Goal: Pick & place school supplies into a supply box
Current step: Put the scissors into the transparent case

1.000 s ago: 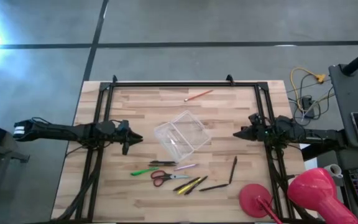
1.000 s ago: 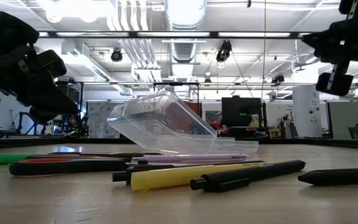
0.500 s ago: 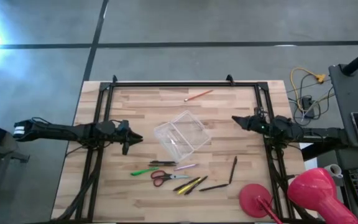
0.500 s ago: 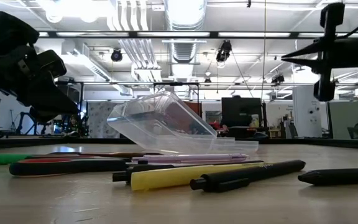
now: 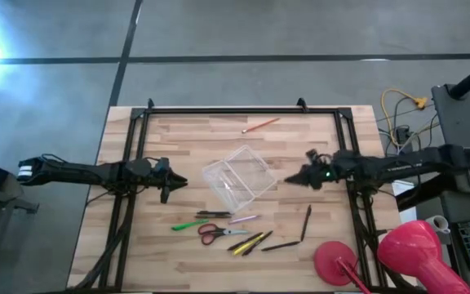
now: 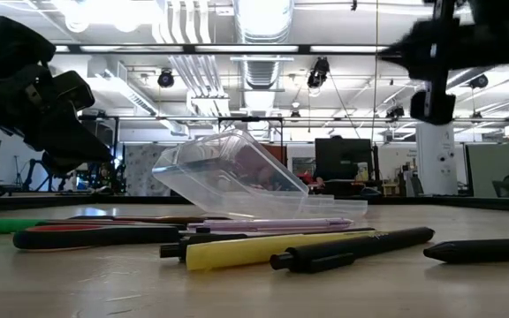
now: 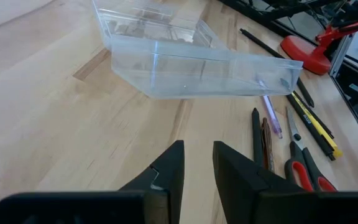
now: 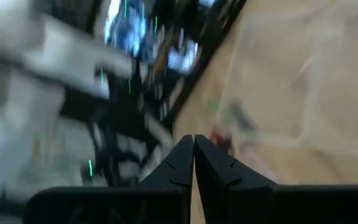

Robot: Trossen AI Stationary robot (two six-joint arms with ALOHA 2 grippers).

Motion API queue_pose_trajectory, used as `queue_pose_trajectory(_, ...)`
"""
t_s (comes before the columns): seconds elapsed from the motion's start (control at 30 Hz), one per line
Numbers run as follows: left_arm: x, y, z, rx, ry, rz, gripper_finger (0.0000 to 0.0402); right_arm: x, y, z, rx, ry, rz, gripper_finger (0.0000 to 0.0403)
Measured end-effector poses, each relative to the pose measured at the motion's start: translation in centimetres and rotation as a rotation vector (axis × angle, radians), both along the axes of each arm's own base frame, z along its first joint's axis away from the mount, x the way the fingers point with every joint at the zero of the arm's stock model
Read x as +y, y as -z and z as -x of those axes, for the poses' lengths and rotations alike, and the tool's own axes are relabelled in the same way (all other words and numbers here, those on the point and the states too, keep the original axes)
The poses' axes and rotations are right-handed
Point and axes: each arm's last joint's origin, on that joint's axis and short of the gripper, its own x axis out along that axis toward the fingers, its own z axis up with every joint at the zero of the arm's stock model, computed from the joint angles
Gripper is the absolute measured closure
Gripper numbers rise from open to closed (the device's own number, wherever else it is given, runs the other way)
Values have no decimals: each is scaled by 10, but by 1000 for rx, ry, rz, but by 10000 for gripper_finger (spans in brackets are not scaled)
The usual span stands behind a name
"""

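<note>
On the desk [image 5: 178, 155], mid-board:
Supply box [image 5: 238, 178]: empty, tilted, pens and scissors [image 5: 219, 233] lying just beside it.
Right end effector [image 5: 291, 180]: fingers together, has swung in near the box; approach begun.
Left end effector [image 5: 172, 181]: slightly apart, empty, unmoved.

Clear supply box [image 5: 238, 180] mid-table, empty; pens, pencils, red-handled scissors [image 5: 217, 233] scattered beside it on the wood.

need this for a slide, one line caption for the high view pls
Clear supply box mid-table, pens and scissors loose in front, left hand and shut right hand flanking it.
</note>
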Motion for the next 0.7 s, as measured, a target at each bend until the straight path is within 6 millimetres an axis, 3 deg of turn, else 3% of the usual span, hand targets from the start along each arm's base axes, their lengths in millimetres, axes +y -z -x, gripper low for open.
queue_pose_trajectory(0.17, 0, 0, 0, 0, 0, 0, 332, 34, -4, -26, 263, -170, 106, 394)
queue_pose_trajectory(0.33, 0, 0, 0, 0, 0, 0, 332, 69, 6, -50, 502, -229, 232, 394)
queue_pose_trajectory(0.53, 0, 0, 0, -1, -1, -1, 332, 95, 27, -100, 616, -272, 221, 394)
queue_pose_trajectory(0.7, 0, 0, 0, 0, 0, 0, 332, 118, 15, -151, 543, -335, 256, 393)
